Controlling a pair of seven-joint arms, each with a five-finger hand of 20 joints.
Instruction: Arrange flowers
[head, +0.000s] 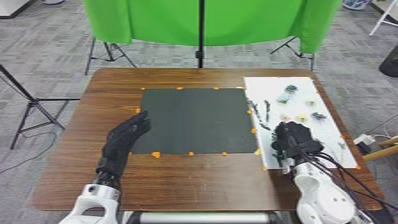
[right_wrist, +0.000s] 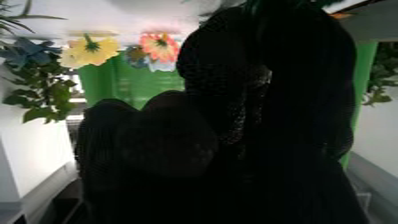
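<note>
Now, head view: right hand (head: 293, 135) over near part of white sheet (head: 338, 156), on robot's right side of brown table (head: 200, 181). Nearly closed; whether it has hold of anything, can't tell. Dark green stem or leaf bit (head: 278, 151) just beside it, on the side toward the mat; contact unclear.

Task's flowers lie on the sheet, well spread, mostly beyond right hand: dark blue-green bloom (head: 290, 88) farthest off, pale flower (head: 283, 99) just nearer. Lt. yellow flower (head: 310, 103) closer to outer edge, blue-grey flower w/ leaves (head: 318, 115) nearer than that. 2 dark leafy strands (head: 267, 108) lie roughly lengthwise by the mat-side edge. Thin sprig (head: 342, 145) nr outer edge, to the right of right hand.

R. wrist view: yellow bloom (right_wrist: 94, 50) & red-orange bloom (right_wrist: 160, 47) w/ yellow ctr, apart from each other. Leafy greenery (right_wrist: 40, 95) nr the yellow 1.

Left hand (head: 127, 133): over mat's left edge, fingers straight & mostly together, pointing fwd; nothing clamped. Well apart from flowers.

Dark mat (head: 195, 120) mid-table, orange tabs (head: 156, 154) round its edge. Bkgd: green drape (head: 151, 22) past far table edge, w/ black pole (head: 202, 35) in front.
</note>
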